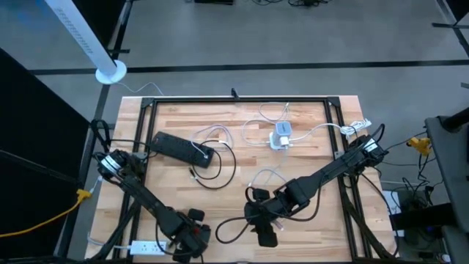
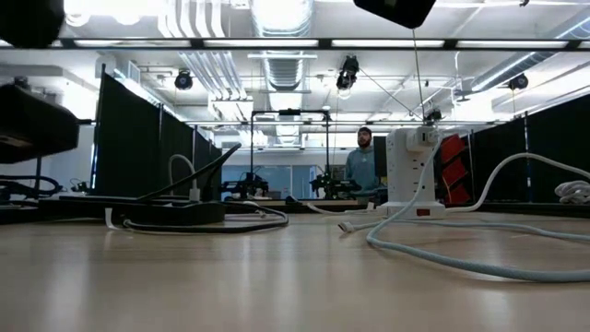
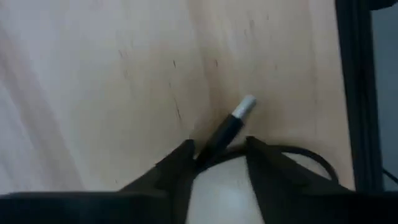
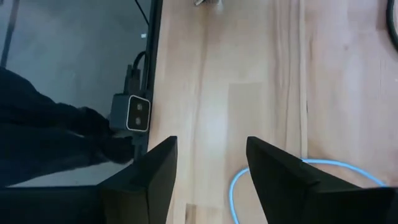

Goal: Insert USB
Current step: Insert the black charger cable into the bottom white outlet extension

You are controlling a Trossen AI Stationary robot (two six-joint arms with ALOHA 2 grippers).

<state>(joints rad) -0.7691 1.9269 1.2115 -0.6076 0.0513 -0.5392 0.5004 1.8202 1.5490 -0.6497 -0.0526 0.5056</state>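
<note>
I see two arms, both low at the near edge of the wooden table [image 1: 308, 158]. Left gripper [image 3: 219, 152] sits at the near-left corner, and its wrist view shows its two dark fingers [image 3: 177, 163] still apart, closing around a black USB plug [image 3: 229, 126]. The plug is a slim black body with a silver metal tip, angled up and away from the fingers, lying on bare wood. A black cable [image 3: 305, 157] curves off behind the fingers.

On the high view I count one black power strip [image 1: 182, 149] on the left-centre of the table, with a black cable loop [image 1: 223, 172] beside it. Further right stands one white charging block [image 1: 281, 137], upright, with white cables [image 1: 253, 126] running from it. One more white power strip [image 1: 145, 248] lies at the near-left edge by the left arm.

Right gripper [image 4: 211, 163] is near the table's near-centre; its fingers stand apart with nothing between them, bare wood showing through the gap. A light blue cable [image 4: 261, 177] loops on the wood just past it.

Low view: the black strip [image 2: 157, 210] is on the left, the white block [image 2: 410, 171] on the right, and one person [image 2: 362, 166] stands far back in the room.
</note>
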